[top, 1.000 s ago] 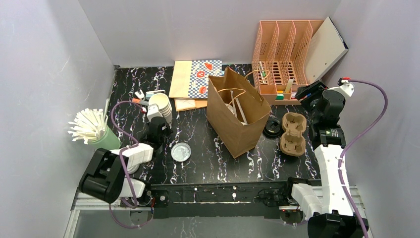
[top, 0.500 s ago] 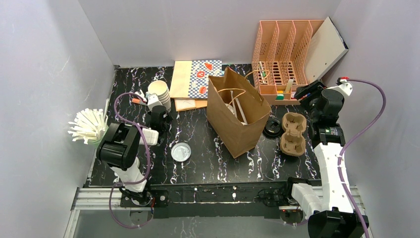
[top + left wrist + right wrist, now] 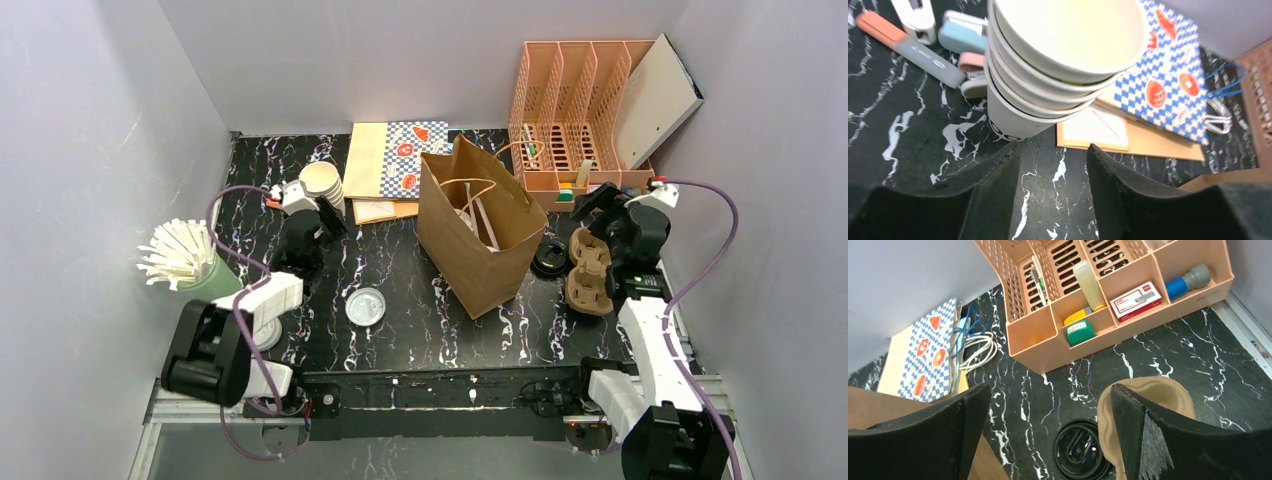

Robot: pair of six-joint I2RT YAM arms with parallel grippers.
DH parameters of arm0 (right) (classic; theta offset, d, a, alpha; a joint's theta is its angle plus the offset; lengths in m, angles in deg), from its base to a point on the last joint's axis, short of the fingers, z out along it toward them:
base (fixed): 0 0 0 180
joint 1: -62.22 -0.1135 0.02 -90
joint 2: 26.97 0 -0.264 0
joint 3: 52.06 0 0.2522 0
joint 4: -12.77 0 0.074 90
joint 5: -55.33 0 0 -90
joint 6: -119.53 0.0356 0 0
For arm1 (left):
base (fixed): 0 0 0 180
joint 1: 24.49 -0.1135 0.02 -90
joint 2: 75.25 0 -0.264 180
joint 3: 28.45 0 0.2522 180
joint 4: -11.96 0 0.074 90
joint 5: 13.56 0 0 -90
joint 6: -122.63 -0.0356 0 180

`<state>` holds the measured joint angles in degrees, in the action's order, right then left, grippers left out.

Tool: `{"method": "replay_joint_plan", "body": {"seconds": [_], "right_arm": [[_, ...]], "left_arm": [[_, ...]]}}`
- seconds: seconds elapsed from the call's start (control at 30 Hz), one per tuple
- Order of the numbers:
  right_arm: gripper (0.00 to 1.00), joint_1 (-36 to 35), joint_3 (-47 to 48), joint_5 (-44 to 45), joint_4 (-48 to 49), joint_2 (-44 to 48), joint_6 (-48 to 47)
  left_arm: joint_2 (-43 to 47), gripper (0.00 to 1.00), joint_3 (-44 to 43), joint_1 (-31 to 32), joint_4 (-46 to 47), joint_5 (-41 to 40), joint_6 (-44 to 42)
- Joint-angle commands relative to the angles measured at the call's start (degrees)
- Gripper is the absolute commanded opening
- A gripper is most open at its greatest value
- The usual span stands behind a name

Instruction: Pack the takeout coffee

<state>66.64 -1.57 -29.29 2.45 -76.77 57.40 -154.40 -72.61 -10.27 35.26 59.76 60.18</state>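
Grippers both released, neither holding anything. Left gripper [image 3: 1053, 152] hovers low over the black marbled table [image 3: 400, 335], dark fingers parted with only bare tabletop between them. Just ahead of the tips stands a stack of lidless cream cups [image 3: 1063, 35], upright and apart from both fingers. To the left of the stack lie an orange-and-grey highlighter [image 3: 908, 42] and a few small pale desk items, too cropped to name. To the stack's right a blue-checked flat bag [image 3: 1168, 85] lies on a tan sheet. Right gripper [image 3: 1048, 390] hangs over the far right of the table, jaws spread wide. A loose black lid [image 3: 1082, 450] lies on the table below the gap between them. A pulp cup carrier [image 3: 1153, 400] lies just beside that lid, under the right-hand finger; contact cannot be told. Beyond them sits a peach mesh organizer [image 3: 1118, 295], its front bins holding a red-and-white box [image 3: 1137, 301] and other small supplies. Mid-table a brown paper bag [image 3: 480, 240] stands open, leaning slightly, handles up. Pale shapes show inside it but are too unclear to name. Capped coffee cups cannot be made out in any view, so their place cannot be told. A clear round lid [image 3: 366, 306] lies flat near the front of the table, well apart from both arms. At the left edge a green cup [image 3: 218, 284] holds a fan of white sticks.
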Motion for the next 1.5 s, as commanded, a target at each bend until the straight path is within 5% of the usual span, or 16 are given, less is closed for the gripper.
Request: {"method": "replay_joint_plan", "body": {"seconds": [0.0,0.13,0.4,0.83,1.27,1.3,1.33,1.47], "right_arm": [[0.98,-0.1,-4.5,-7.1,17.0,-1.9,-10.4],[0.98,-1.0,-6.8,-11.5,21.0,-7.0,-19.7],[0.98,-1.5,-13.7,-12.0,35.3,-20.6,-23.3],[0.98,-1.6,-21.0,-10.1,60.9,-38.6,-24.2],[0.98,-2.3,-21.1,-9.6,63.2,-41.6,-25.0],[0.98,-2.3,-21.1,-9.5,63.2,-41.6,-25.0],[0.98,-2.3,-21.2,-9.3,63.4,-41.6,-25.0],[0.98,-2.4,-21.3,-9.5,63.7,-41.6,-24.9]], "left_arm": [[8.6,0.53,3.3,0.0,-5.1,-5.3,-2.3],[13.9,0.60,6.5,0.0,-5.3,-9.8,-5.5],[12.3,0.71,13.6,-0.6,5.9,-17.3,-15.0],[-6.2,0.74,16.5,-11.1,27.4,-0.4,-22.4],[-16.7,0.76,16.6,-12.3,36.2,9.0,-24.8],[-16.8,0.94,16.6,-12.3,36.2,8.9,-24.8],[-16.7,0.98,16.6,-12.4,36.2,8.8,-24.8],[-17.0,0.98,16.2,-12.3,36.1,10.9,-25.6]]}}
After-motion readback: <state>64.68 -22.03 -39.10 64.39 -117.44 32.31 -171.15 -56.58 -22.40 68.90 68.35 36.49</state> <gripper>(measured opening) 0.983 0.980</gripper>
